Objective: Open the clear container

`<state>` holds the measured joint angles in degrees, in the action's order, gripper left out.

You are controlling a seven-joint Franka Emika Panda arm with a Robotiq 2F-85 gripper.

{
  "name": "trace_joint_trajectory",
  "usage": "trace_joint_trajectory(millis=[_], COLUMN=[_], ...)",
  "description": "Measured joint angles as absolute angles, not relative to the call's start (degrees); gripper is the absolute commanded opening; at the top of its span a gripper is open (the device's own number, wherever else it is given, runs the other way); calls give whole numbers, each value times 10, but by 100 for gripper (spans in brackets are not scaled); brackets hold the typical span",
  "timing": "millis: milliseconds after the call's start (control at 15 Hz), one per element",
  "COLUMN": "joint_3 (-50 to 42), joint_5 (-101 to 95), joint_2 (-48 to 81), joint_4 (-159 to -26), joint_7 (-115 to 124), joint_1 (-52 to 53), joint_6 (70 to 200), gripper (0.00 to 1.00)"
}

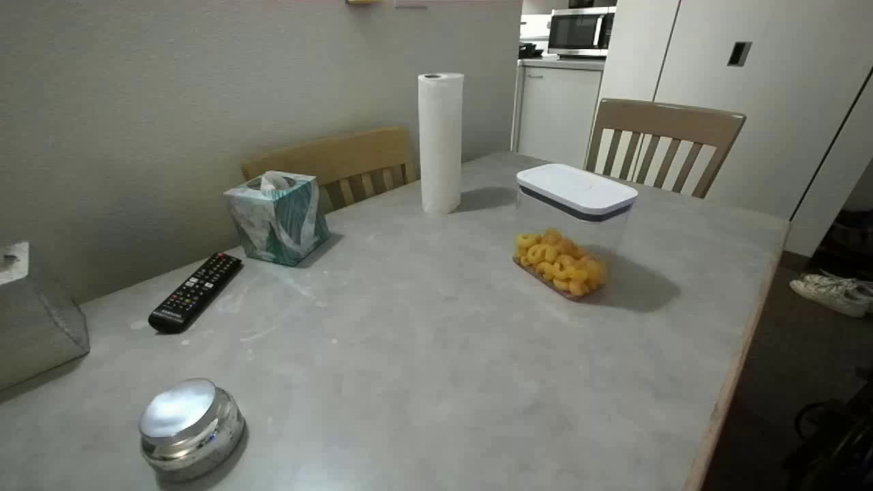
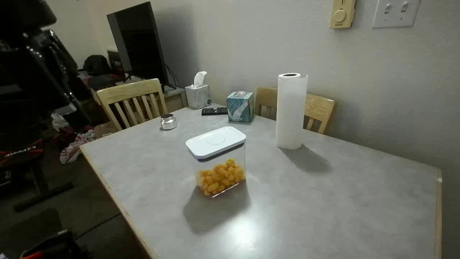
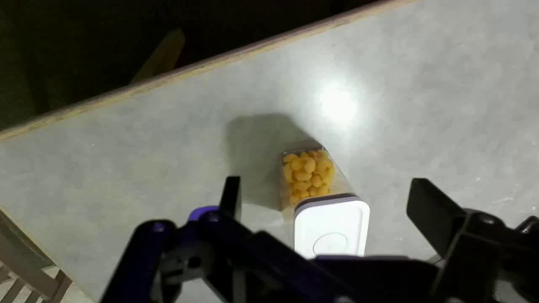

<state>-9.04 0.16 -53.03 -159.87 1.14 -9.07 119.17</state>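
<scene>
The clear container (image 1: 560, 264) stands upright on the grey table, and yellow curled pieces fill its lower part. Its flat white lid (image 2: 216, 141) sits on top with a dark band beneath, and a round outline shows in the lid's middle. From the wrist view, my gripper (image 3: 326, 192) hangs over the clear container (image 3: 309, 174) with its jaws wide apart. The white lid appears between the two fingers (image 3: 436, 214), with space on both sides and no grip on it. The gripper's body covers the lid's near end. Neither exterior view clearly shows the gripper.
A paper towel roll (image 1: 440, 143) stands behind the container. Farther along are a teal tissue box (image 1: 278, 218), a black remote (image 1: 196, 293), a grey tissue box (image 2: 198, 96) and a round metal tin (image 1: 191, 429). A table edge (image 3: 202, 67) runs near the container.
</scene>
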Motion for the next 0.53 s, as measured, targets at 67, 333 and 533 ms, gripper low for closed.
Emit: trace_joint_trajectory(millis=[67, 333, 533], joint_3=[-90, -90, -90], joint_5=[2, 2, 2], joint_2=[-530, -530, -530], joint_4=[-1602, -1607, -1607], joint_7=[11, 11, 11], joint_1=[-91, -90, -90], joint_6=[1191, 1191, 1191], gripper=[100, 100, 100])
